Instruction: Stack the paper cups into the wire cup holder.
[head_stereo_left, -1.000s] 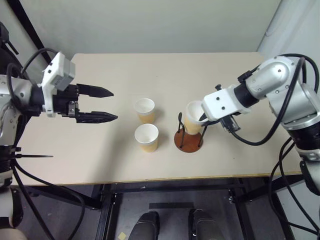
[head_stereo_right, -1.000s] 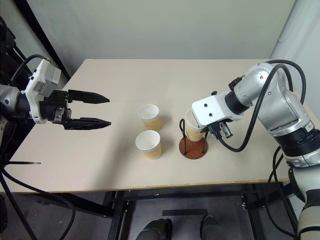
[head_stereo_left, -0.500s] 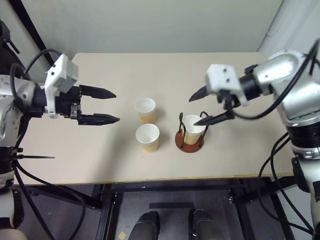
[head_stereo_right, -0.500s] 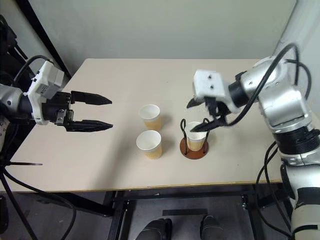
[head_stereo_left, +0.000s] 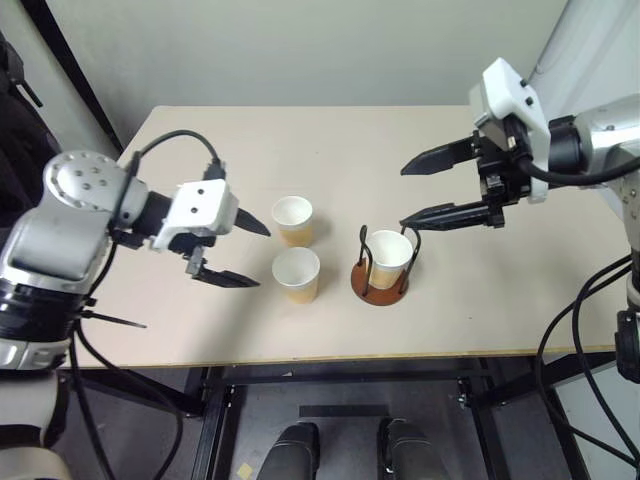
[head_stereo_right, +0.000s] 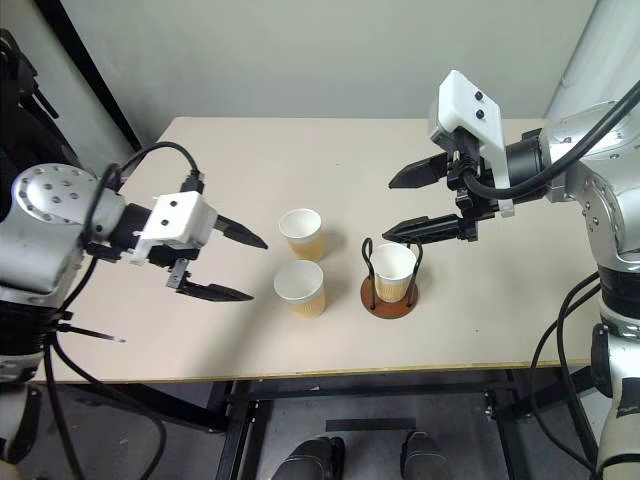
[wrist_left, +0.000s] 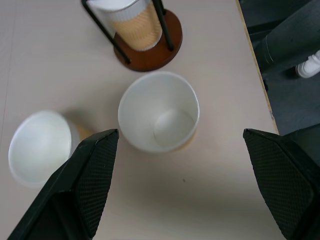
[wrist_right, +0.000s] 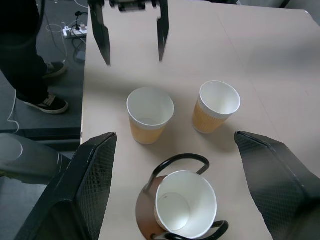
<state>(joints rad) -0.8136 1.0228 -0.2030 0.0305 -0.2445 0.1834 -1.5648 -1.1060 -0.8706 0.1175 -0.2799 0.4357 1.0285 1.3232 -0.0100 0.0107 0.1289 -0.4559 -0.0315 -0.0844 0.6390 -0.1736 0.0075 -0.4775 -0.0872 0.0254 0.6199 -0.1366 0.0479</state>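
One paper cup (head_stereo_left: 388, 258) seated in wire cup holder (head_stereo_left: 379, 278). Right gripper (head_stereo_left: 428, 188) spread, empty, above holder. Left gripper (head_stereo_left: 245, 252) spread, facing the near cup (head_stereo_left: 296, 273) beside holder, likely next.

I can read no text, label, brand, number or sign on anything in my views from here right now.

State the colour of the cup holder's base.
Reddish-brown base, clearest in the left wrist view.
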